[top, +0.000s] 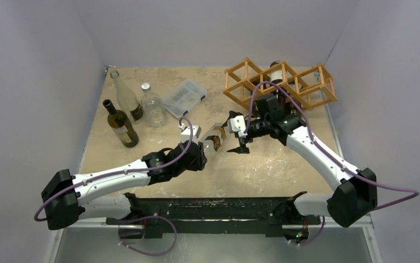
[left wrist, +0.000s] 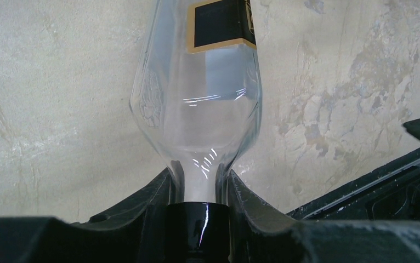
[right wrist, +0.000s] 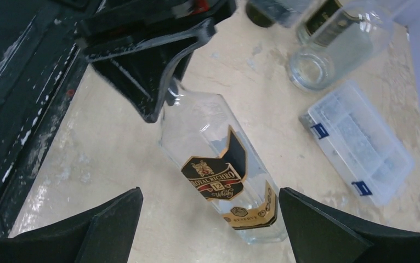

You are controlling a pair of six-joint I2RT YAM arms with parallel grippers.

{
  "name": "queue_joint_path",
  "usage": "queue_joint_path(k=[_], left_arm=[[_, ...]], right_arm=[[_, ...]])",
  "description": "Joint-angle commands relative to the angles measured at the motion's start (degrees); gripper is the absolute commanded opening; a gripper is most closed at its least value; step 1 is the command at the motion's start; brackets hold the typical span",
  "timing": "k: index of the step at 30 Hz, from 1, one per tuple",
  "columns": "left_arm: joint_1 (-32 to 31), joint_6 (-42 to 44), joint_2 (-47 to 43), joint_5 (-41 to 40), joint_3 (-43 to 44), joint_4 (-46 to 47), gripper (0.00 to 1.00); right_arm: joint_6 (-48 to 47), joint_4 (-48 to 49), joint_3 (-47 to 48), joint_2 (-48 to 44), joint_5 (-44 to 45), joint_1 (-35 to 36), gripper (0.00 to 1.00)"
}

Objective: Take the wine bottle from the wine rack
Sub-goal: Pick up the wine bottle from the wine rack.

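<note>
— Although the rack [top: 284, 82] stands at the far right corner of the worktop [top: 262, 170], is the clear bottle [right wrist: 213, 175] anywhere near it?
— No. That bottle is off the rack and well apart from it, near the middle of the worktop between the two arms. Its neck points toward the left arm and its base toward the right one. The label is black and gold.
— What grips it?
— The left hand [left wrist: 199, 183] is clamped on the neck, one finger on each side, next to the dark cap.
— And the right hand [top: 235, 133]?
— Released. Its fingers are spread wide on either side of the bottle's base end, clear of the glass.
— Does the bottle rest on the worktop?
— No, it is held in the air.
— Is anything in the rack?
— Another bottle [top: 275, 72], with a pale label, lies in the middle cell.
— What else is there?
— At the far left stand a dark green bottle [top: 121, 125], a slim bottle [top: 125, 96] and a round bottle [top: 153, 104]. Just beside them lies a clear plastic box [top: 185, 96].
</note>
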Motion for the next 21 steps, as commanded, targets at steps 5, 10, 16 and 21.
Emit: queue_joint_path(k=[5,10,16,21], left_arm=[[0.2,2.3,0.4,4.6,8.3,-6.0,0.0],[0.7,2.3,1.1,7.6,10.4,-7.1,0.0],[1.1,2.0,1.7,9.4,12.4,-8.7,0.0],[1.3,2.1,2.0,10.6,13.8,-9.4,0.0]], right_arm=[[-10.1,5.5,-2.3,0.2,-3.5,2.7,0.99],[-6.3,12.6,-7.0,-0.7,-0.3,4.1,0.99],[-3.7,20.5,-13.0,-0.9,2.3,6.5,0.99],[-1.4,25.7,-15.5,-0.4,5.3,7.7,0.99]])
